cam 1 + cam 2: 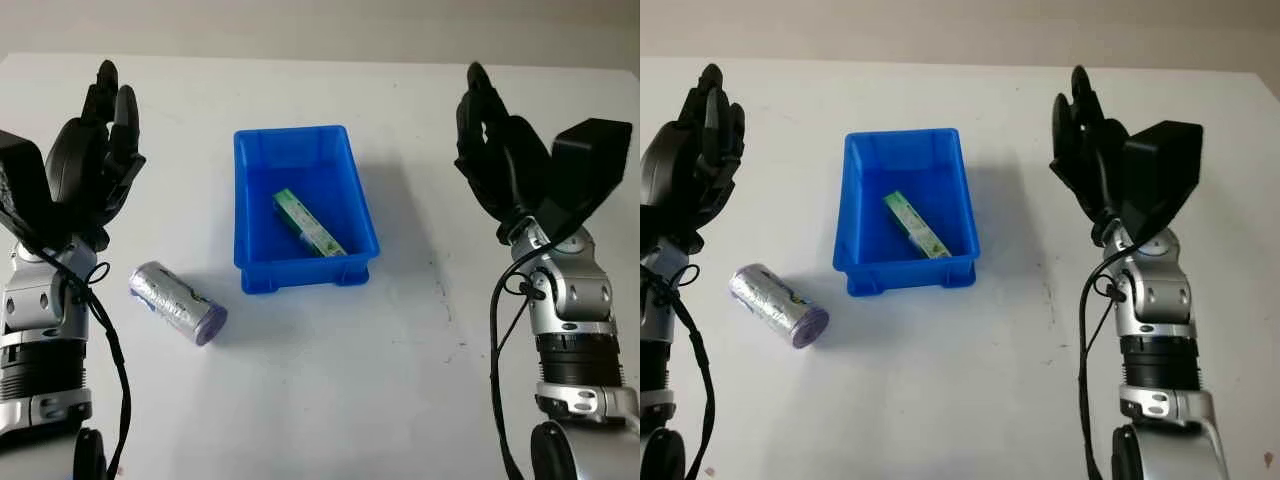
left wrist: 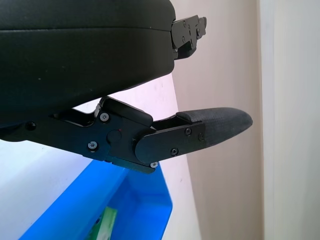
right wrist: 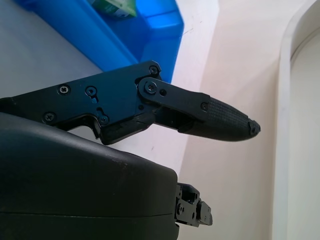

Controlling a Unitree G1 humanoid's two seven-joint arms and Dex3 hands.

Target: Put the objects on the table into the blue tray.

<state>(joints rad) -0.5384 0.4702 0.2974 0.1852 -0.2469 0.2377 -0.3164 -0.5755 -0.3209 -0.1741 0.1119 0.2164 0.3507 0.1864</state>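
The blue tray (image 1: 357, 205) stands in the middle of the white table, and a green and white box (image 1: 307, 223) lies inside it. A silver and purple roll-shaped packet (image 1: 177, 302) lies on its side on the table, left of the tray's near corner. My left hand (image 1: 98, 150) is raised above the table at the left, open and holding nothing, a little behind the packet. My right hand (image 1: 497, 150) is raised at the right of the tray, open and holding nothing. The tray's corner (image 2: 135, 210) and the box (image 2: 102, 226) appear in the left wrist view.
The white table (image 1: 330, 380) spreads around the tray, with bare surface in front and to both sides. A pale wall runs along the table's far edge (image 1: 320, 58). The tray's rim (image 3: 125, 35) lies beyond my right hand's fingers in the right wrist view.
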